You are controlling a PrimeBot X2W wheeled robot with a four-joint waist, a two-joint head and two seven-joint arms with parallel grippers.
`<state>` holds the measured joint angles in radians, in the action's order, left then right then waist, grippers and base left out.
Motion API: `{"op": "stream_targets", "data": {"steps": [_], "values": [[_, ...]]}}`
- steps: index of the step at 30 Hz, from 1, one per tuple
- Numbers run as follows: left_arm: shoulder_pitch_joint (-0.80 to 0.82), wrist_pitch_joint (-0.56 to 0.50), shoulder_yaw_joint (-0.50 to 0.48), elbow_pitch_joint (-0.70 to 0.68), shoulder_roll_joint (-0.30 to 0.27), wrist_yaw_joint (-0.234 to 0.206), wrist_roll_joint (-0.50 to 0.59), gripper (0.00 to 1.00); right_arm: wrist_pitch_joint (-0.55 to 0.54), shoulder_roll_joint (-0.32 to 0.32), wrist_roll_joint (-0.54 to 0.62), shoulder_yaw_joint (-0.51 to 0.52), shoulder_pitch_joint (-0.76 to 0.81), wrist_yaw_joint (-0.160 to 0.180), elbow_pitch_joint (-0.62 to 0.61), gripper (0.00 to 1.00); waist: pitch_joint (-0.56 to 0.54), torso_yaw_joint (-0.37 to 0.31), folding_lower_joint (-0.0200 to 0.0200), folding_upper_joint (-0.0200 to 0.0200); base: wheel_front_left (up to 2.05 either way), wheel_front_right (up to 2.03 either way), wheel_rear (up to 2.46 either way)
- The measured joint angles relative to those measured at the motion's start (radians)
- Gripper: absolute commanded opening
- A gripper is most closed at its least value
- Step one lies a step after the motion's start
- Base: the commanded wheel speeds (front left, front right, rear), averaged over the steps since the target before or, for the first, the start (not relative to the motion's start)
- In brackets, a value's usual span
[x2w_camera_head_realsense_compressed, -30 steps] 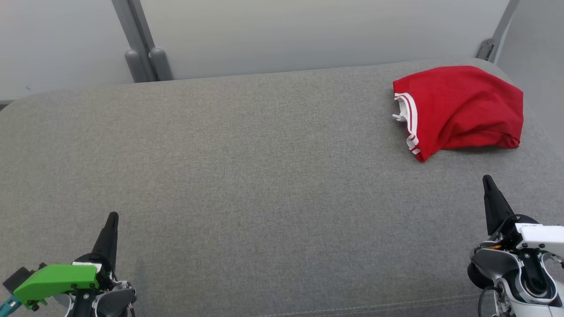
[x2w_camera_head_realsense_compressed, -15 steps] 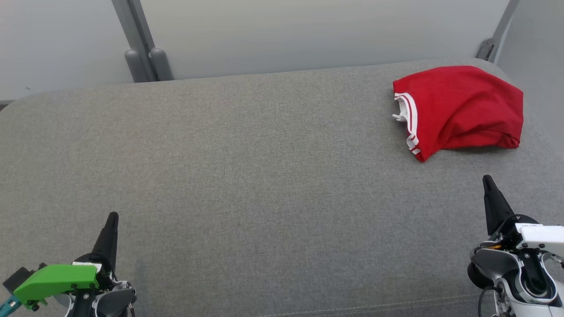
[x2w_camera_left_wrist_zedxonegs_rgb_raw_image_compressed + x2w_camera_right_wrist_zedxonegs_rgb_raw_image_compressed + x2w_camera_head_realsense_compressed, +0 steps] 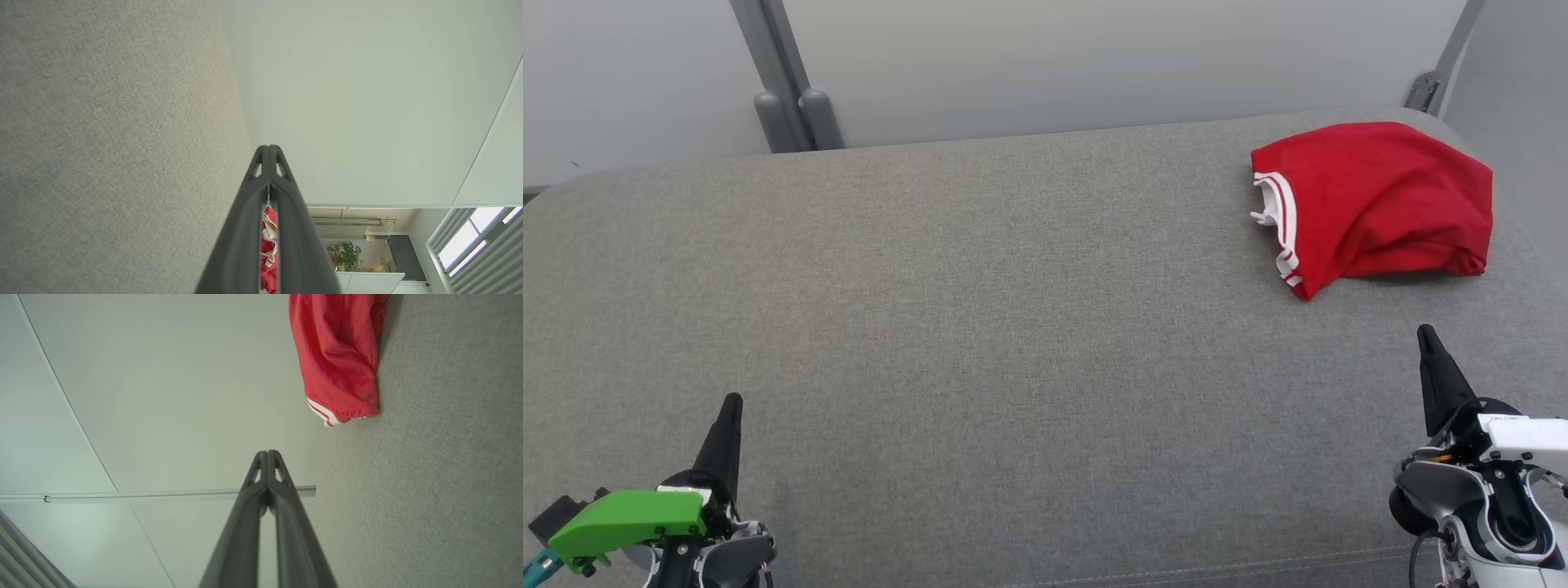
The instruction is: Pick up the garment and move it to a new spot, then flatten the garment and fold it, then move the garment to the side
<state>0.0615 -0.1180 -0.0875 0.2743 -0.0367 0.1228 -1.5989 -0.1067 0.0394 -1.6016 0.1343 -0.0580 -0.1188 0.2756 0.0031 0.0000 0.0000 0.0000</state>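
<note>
The garment (image 3: 1380, 204) is red with white striped trim and lies folded into a compact bundle at the far right of the grey cushioned surface (image 3: 1013, 327). In the right wrist view the garment (image 3: 337, 355) rests ahead and to the right of the fingers, apart from them. A strip of the garment (image 3: 268, 253) also shows through the gap low between the left fingers. My left gripper (image 3: 730, 402) is at the near left, shut and empty. My right gripper (image 3: 1423, 333) hovers near the right edge, short of the bundle, shut and empty, as its tips (image 3: 267, 454) meet.
A pale wall panel with grey posts (image 3: 788, 98) runs behind the surface. A metal bracket (image 3: 1425, 90) stands at the back right corner. The cushion's seamed front edge (image 3: 1176, 567) is close to both wrists.
</note>
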Motion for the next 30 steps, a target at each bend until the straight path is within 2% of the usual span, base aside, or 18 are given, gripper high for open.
{"op": "stream_targets", "data": {"steps": [30], "values": [[0.000, 0.000, 0.000, 0.000, 0.000, 0.000, 0.000, 0.00, 0.000, 0.000, 0.000, 0.000, 0.000, 0.000, 0.000, 0.00, 0.000, 0.000, 0.0000, 0.0000, 0.00, 0.00, 0.00]]}}
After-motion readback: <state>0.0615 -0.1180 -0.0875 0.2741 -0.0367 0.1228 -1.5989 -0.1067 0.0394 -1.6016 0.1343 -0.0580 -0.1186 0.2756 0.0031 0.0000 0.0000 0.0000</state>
